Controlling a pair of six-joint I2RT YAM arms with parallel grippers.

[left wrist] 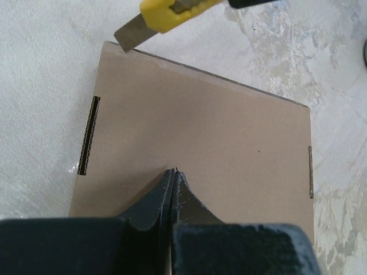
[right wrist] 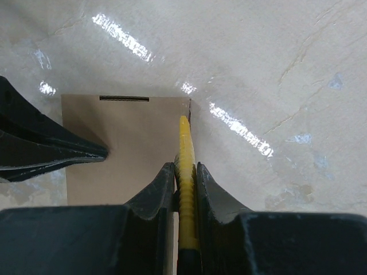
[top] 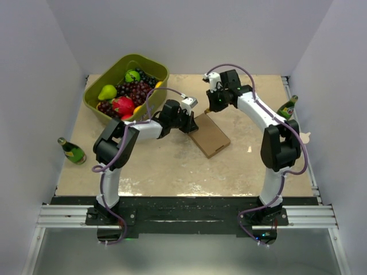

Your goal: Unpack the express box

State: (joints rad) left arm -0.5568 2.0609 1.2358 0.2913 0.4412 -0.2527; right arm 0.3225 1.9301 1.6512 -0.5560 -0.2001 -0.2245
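The left gripper (left wrist: 174, 172), pressed together and empty, seemed to rest its tips on the box (left wrist: 229, 132) lying flat beneath it; the right gripper (right wrist: 185, 167) pinched a knife (right wrist: 184, 137), its blade (left wrist: 131, 35) at the box's far corner; a light hold-down could let the cut drag the box or skid off.

end effector (left wrist: 174, 171) closed | above express box (left wrist: 229, 132) | cutter (left wrist: 163, 14) maybe touching corner

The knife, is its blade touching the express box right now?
Cannot tell. In the left wrist view the blade of the knife overlaps the far corner of the express box, but neither contact nor a gap shows plainly.
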